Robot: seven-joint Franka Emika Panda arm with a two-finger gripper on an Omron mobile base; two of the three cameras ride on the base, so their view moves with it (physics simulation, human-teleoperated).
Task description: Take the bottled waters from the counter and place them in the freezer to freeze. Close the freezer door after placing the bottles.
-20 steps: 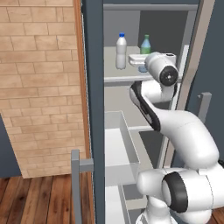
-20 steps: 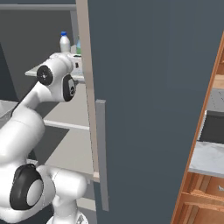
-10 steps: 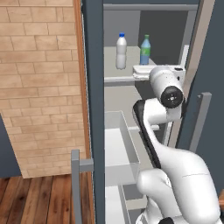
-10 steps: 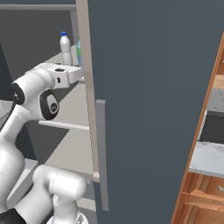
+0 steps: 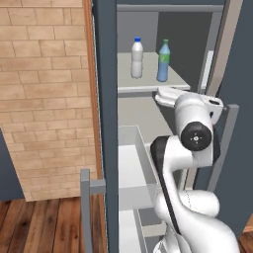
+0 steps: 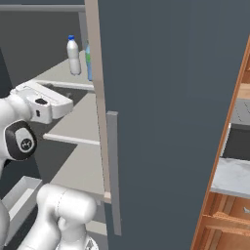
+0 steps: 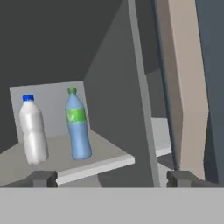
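Both bottled waters now stand in the freezer (image 5: 148, 106), so as we judge it the carrying part of the job is done and only the closing is left. We count two bottles: the whitish bottle (image 7: 33, 130) with the blue cap and the blue-tinted bottle (image 7: 78, 125) with the green cap. Both are upright, side by side and near each other without touching, on one pale grey shelf (image 7: 94, 164).

From our gripper (image 7: 111, 178) they lie ahead and a little up, the whitish one toward our left finger and the green-capped one nearer the middle of our reach. Our gripper holds nothing; its two fingertips (image 7: 43, 178) stand wide apart at the bottom of the hand view, clear of the shelf edge and of both bottles.

Off to our right runs the pale inner edge of the freezer door (image 6: 171, 97), which stands open. In the right base view we see one long vertical bar handle (image 6: 114, 171) on its dark outer face, to the right of the gripper and lower. Two white drawers sit pulled out beneath us.

What remains, as we read it: bring the arm out of the compartment, get round to the outer side of the door, and push it shut. The open drawers may get in the way of the door; we cannot tell from here.
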